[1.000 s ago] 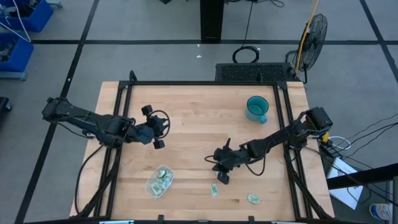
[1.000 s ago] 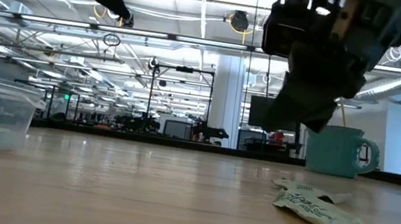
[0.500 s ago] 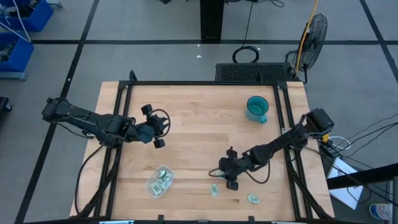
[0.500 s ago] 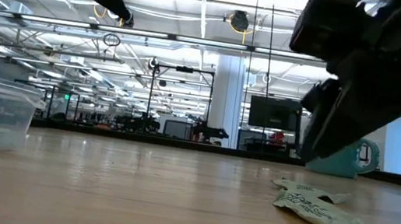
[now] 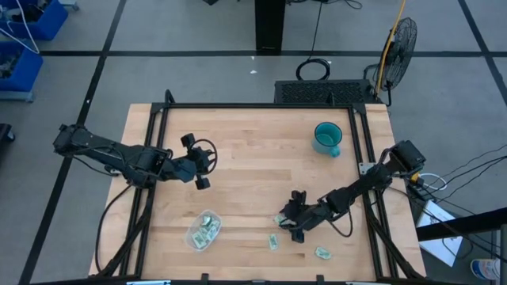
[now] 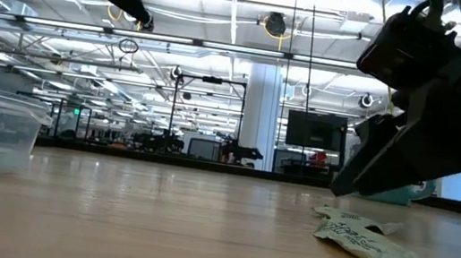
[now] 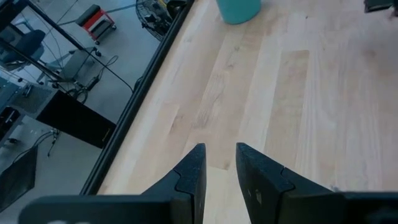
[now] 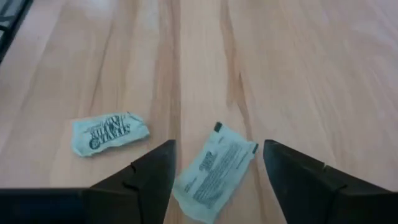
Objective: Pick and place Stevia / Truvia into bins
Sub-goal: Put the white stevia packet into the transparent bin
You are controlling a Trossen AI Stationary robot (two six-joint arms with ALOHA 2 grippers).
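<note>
Near the table's front, right gripper [image 8: 214,171] hangs wide open, empty, over 1 sachet [image 8: 214,170].

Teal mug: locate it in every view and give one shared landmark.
High view: the teal mug stands at the upper right of the wooden table.
Low view: a teal sliver at right, behind the right arm.
Left wrist view: at the top edge.
Right wrist view: not in it.
Shared landmark: the wooden table.

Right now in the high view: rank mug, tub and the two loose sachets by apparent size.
1. Teal mug and clear tub: look about alike, won't rank.
2. Loose sachets, one near the right gripper at and one at: much smaller, alike.
</note>
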